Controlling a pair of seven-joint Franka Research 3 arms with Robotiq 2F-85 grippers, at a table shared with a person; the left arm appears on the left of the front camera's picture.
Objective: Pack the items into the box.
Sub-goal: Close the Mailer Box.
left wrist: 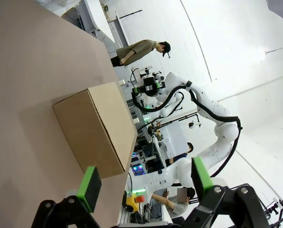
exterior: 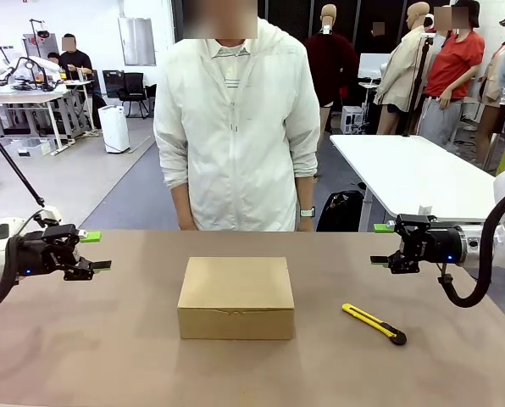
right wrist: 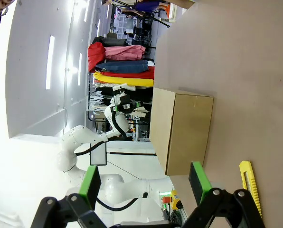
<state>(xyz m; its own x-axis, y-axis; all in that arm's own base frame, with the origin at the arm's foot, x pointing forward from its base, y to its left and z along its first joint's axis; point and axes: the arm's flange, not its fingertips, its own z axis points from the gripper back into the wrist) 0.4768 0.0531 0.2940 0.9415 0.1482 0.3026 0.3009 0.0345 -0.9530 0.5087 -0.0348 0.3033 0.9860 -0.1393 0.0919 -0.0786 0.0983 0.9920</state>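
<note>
Front view: the left gripper hangs above the table to the left of the cardboard box, jaws spread apart, nothing between them. The right gripper hangs to the right of the box, jaws likewise apart and empty. Both point inward toward the box and stand well apart from it.

Writing: none legible on the box, the knife or the grippers.

Count: one box, plain tan, lid down flat, resting mid-table with a small notch in its front face. One yellow-and-black utility knife lies on the table to the right of the box, near its front corner, not touching it. Two grippers, each with two green pads. One person in a white zip jacket stands directly behind the box at the far edge, a wristwatch on one arm.

Surface: a brown matte table, bare around the box.

Room: a bright workshop with a grey floor, white tables behind the box, and other people farther off. The right wrist view shows a rack of red, yellow and blue garments beyond the box.
</note>
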